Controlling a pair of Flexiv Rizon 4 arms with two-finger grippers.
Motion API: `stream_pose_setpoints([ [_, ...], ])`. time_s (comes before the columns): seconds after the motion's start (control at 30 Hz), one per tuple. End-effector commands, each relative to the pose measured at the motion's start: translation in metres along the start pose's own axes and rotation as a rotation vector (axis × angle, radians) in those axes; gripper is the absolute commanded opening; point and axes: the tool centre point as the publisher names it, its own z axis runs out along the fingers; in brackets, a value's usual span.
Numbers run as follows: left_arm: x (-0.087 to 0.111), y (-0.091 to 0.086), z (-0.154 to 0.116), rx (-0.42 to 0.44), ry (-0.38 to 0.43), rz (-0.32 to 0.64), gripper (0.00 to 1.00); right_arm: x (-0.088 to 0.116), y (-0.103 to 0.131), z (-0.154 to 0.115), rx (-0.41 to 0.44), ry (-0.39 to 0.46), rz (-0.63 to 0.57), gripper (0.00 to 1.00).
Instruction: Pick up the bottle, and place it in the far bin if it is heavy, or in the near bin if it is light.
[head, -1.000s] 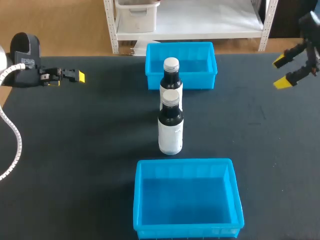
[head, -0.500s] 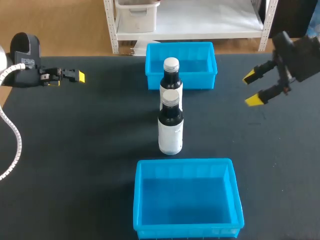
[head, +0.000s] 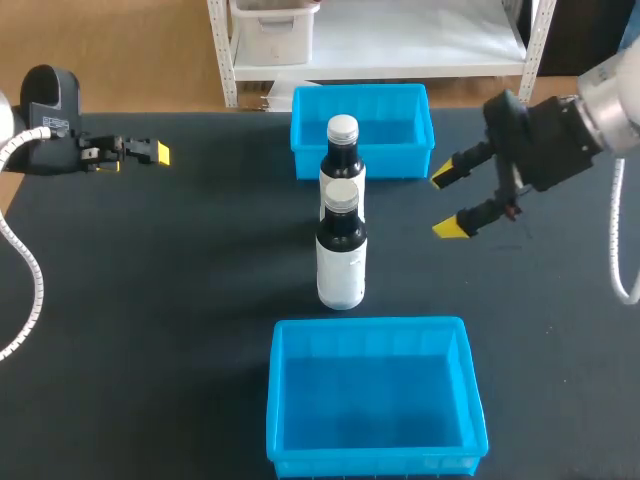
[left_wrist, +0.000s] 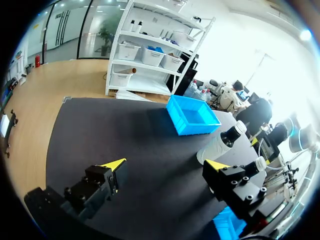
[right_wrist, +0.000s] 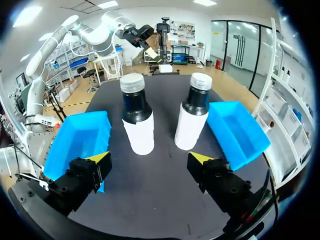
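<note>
Near bottle (head: 341, 262), far bottle (head: 342, 150) upright on desk (head: 180, 300), close together, between far bin (head: 300, 150) and near bin (head: 275, 400). Right jaws spread, empty, beside them; left jaws spread, well off left. Risk imo: tight gap, one jaw clips neighbour, tips it.

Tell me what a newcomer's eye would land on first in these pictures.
Two dark bottles with white labels stand in a line, the near bottle in front of the far bottle. They sit between two bright blue bins, the far bin and the near bin. The right pincer hangs open to the bottles' right, its yellow tips toward them.
</note>
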Motion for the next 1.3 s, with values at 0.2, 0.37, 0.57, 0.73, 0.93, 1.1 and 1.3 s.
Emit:
stream_pose_setpoints([
  [0.2,0.0,0.0,0.0,0.0,0.0,0.0,1.0,-0.025,0.002,0.034,-0.061,-0.018,-0.007,1.0],
  [0.37,0.0,0.0,0.0,0.0,0.0,0.0,1.0,-0.037,0.008,0.049,-0.081,-0.035,-0.006,1.0],
  [0.57,0.0,0.0,0.0,0.0,0.0,0.0,1.0,-0.048,0.014,0.06,-0.085,-0.045,-0.005,1.0],
  [0.73,0.0,0.0,0.0,0.0,0.0,0.0,1.0,-0.056,0.02,0.066,-0.092,-0.054,-0.007,1.0],
  [0.93,0.0,0.0,0.0,0.0,0.0,0.0,1.0,-0.064,0.024,0.076,-0.104,-0.07,0.0,1.0],
  [1.1,0.0,0.0,0.0,0.0,0.0,0.0,1.0,-0.07,0.026,0.086,-0.114,-0.08,-0.001,1.0],
  [1.3,0.0,0.0,0.0,0.0,0.0,0.0,1.0,-0.075,0.028,0.092,-0.12,-0.086,-0.011,1.0],
])
